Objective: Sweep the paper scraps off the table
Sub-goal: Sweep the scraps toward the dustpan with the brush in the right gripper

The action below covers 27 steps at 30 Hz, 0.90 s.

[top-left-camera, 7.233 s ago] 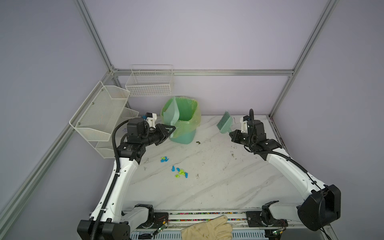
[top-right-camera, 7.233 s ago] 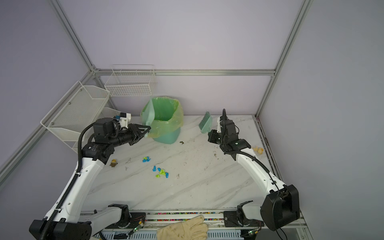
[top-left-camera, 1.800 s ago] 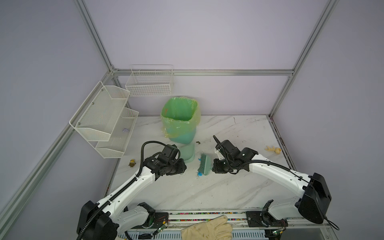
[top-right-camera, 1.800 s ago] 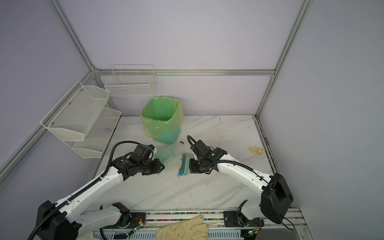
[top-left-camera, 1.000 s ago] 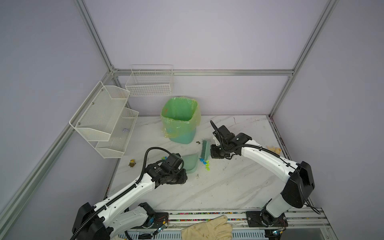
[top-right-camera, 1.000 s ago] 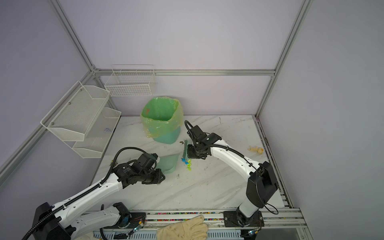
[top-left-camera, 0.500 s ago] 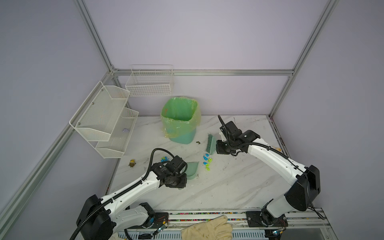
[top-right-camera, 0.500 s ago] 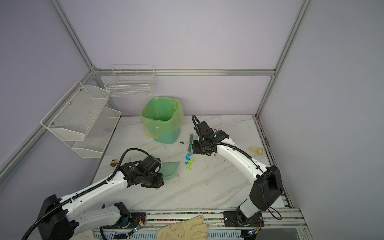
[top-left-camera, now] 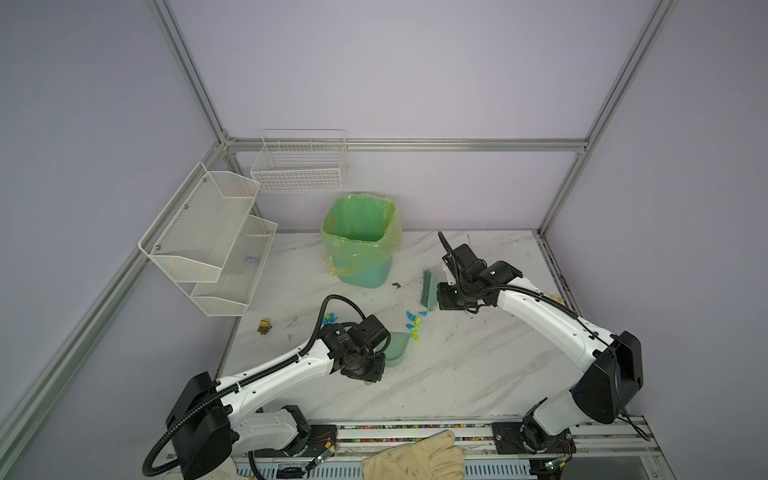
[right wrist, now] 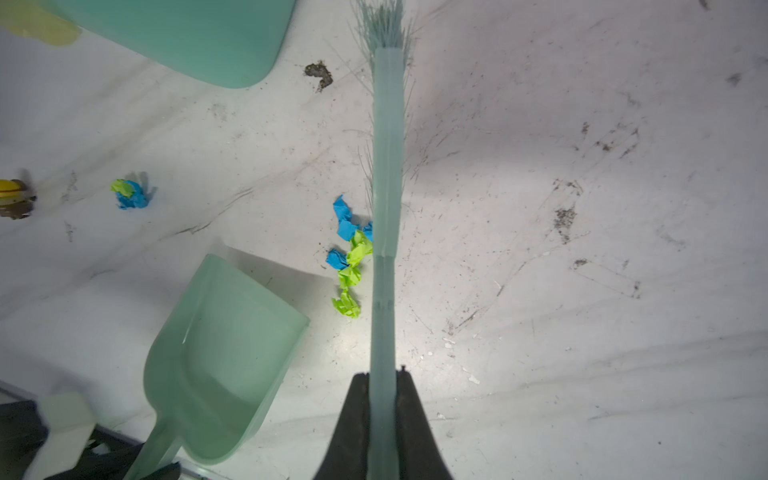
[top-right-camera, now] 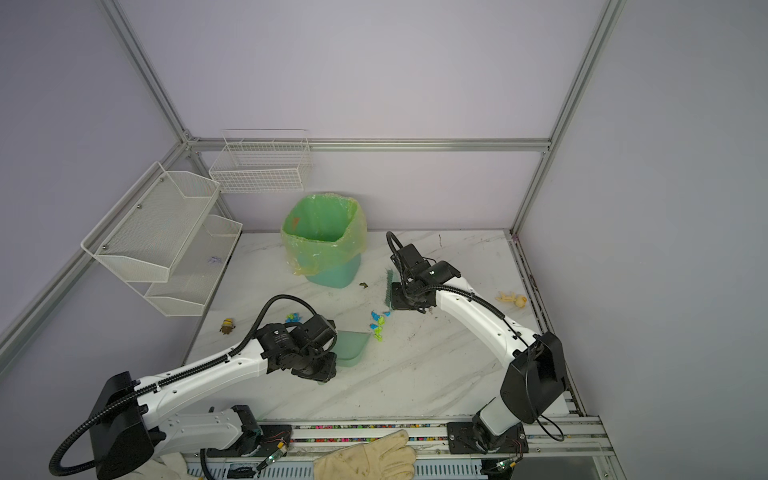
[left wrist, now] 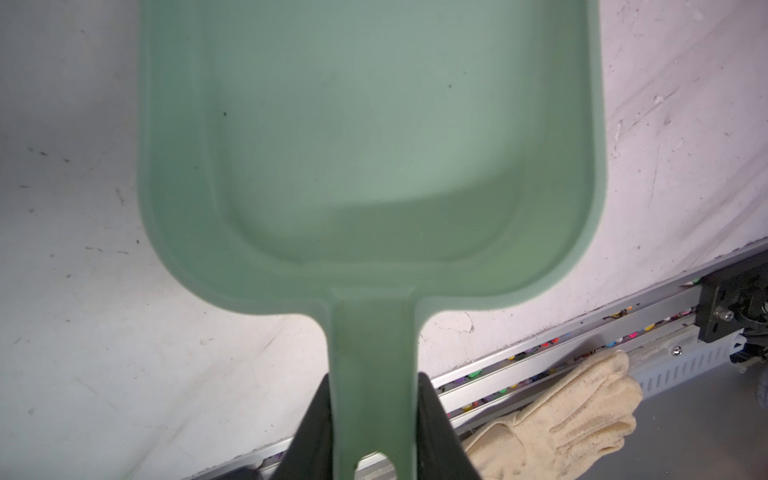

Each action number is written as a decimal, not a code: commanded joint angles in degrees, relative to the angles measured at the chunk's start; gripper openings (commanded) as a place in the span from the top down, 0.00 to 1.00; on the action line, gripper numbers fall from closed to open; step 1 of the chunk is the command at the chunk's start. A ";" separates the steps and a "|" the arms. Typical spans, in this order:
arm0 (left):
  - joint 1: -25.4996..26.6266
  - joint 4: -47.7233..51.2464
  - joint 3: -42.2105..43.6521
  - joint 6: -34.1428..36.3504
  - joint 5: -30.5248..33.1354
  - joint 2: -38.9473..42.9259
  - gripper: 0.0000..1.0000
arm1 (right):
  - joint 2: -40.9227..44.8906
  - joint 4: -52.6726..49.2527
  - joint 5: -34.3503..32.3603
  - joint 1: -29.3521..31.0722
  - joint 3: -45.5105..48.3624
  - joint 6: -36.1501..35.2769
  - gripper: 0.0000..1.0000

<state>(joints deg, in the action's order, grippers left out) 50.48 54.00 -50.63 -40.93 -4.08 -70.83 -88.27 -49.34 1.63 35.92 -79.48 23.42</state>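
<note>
The paper scraps, blue and lime-green wads, lie in a cluster on the white marble table. A smaller clump of scraps lies farther left. My left gripper is shut on the handle of a pale green dustpan. The pan is empty and its mouth is just left of the main cluster. My right gripper is shut on the handle of a green brush, which stands just behind and right of the cluster.
A green lined bin stands at the back centre, with a dark speck beside it. A yellow toy figure sits near the left edge. Wire shelves hang at the left. A beige toy lies at the right, a glove at the front rail.
Over the last second the right gripper carried the brush rightward and back from the scraps. The left gripper slid the dustpan toward the front and right, beside the main cluster.
</note>
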 commanded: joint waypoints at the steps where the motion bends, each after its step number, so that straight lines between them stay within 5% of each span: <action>1: 1.71 2.19 -6.48 0.05 1.92 -0.93 1.00 | 3.10 -2.60 -7.07 -0.31 0.65 -2.93 1.00; 9: 6.86 2.61 -8.96 -1.57 9.42 -3.57 1.00 | 2.12 -0.93 -7.32 -0.18 2.27 -6.68 1.00; 27: 8.44 -1.26 -8.25 -3.48 7.05 -9.47 1.00 | 1.90 8.34 1.34 4.13 8.20 -7.98 1.00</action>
<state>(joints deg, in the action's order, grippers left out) 58.65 54.00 -55.79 -43.90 3.01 -79.96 -86.94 -44.07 0.89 39.48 -71.46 16.36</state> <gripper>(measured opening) 0.248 0.120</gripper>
